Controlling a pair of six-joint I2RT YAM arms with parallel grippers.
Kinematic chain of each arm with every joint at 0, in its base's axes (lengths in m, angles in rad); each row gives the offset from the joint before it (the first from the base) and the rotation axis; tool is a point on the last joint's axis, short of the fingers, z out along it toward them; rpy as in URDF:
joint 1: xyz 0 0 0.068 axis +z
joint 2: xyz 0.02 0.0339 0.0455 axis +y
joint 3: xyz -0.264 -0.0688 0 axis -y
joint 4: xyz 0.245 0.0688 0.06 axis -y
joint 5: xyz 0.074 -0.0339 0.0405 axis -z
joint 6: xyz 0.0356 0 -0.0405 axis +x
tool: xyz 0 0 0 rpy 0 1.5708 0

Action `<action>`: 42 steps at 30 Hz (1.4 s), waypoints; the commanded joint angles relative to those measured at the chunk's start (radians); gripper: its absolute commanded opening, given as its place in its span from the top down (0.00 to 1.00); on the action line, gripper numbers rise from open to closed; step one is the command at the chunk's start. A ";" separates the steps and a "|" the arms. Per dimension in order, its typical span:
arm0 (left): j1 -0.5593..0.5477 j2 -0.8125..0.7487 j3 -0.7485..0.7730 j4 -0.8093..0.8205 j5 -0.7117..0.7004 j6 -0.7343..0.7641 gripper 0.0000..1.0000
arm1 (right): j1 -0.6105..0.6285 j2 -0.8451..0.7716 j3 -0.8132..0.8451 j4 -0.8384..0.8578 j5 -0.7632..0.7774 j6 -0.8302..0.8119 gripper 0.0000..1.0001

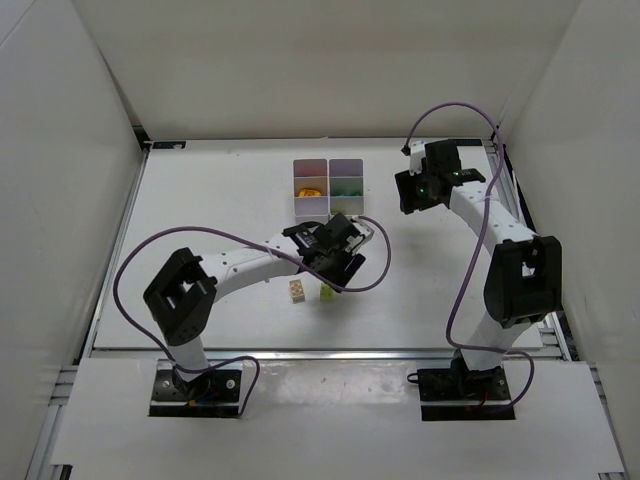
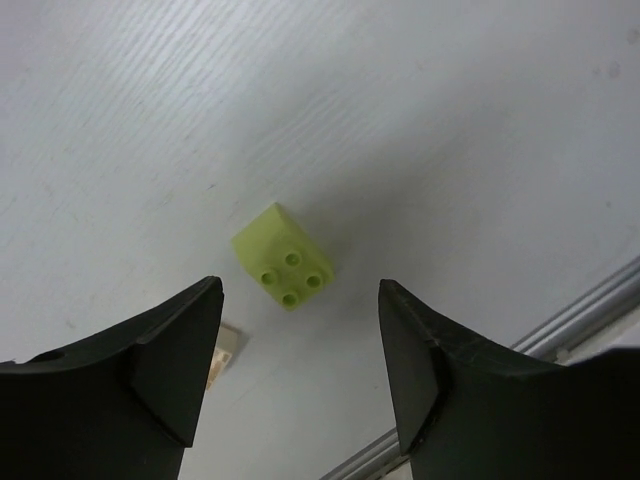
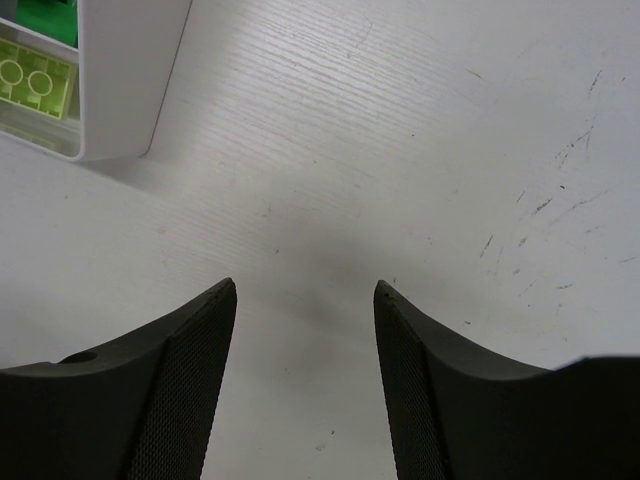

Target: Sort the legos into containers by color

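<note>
A lime lego (image 2: pixel 283 257) lies studs up on the white table, just ahead of and below my open, empty left gripper (image 2: pixel 298 292). A pale tan lego (image 2: pixel 226 350) lies beside it, partly hidden by my left finger. In the top view the lime lego (image 1: pixel 327 292) and the tan lego (image 1: pixel 298 291) sit just in front of the left gripper (image 1: pixel 338 262). The block of containers (image 1: pixel 328 178) stands behind it, its near edge partly hidden by the gripper. My right gripper (image 3: pixel 304 286) is open and empty over bare table, right of the containers (image 3: pixel 120 80).
One bin holds a yellow-orange piece (image 1: pixel 311 188) and another holds green pieces (image 1: pixel 345 187). The right wrist view shows a lime brick (image 3: pixel 35 80) and a green one (image 3: pixel 50 20) inside bins. White walls enclose the table. A metal rail (image 2: pixel 590 305) runs along its near edge.
</note>
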State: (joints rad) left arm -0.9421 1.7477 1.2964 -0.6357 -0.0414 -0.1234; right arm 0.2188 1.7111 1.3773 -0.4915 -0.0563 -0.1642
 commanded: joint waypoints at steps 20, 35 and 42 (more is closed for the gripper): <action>0.003 -0.010 -0.105 -0.004 -0.028 -0.214 0.31 | 0.001 -0.079 -0.080 0.027 -0.062 -0.011 0.39; 0.003 0.079 -0.056 0.027 0.009 -0.216 0.30 | 0.001 -0.088 -0.118 0.018 -0.073 -0.011 0.40; 0.003 0.141 0.027 0.033 0.008 -0.209 0.30 | -0.009 -0.084 -0.113 0.014 -0.079 -0.009 0.40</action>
State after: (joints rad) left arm -0.9382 1.8854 1.2743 -0.6250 -0.0425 -0.3267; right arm 0.2180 1.6508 1.2610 -0.4915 -0.1169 -0.1680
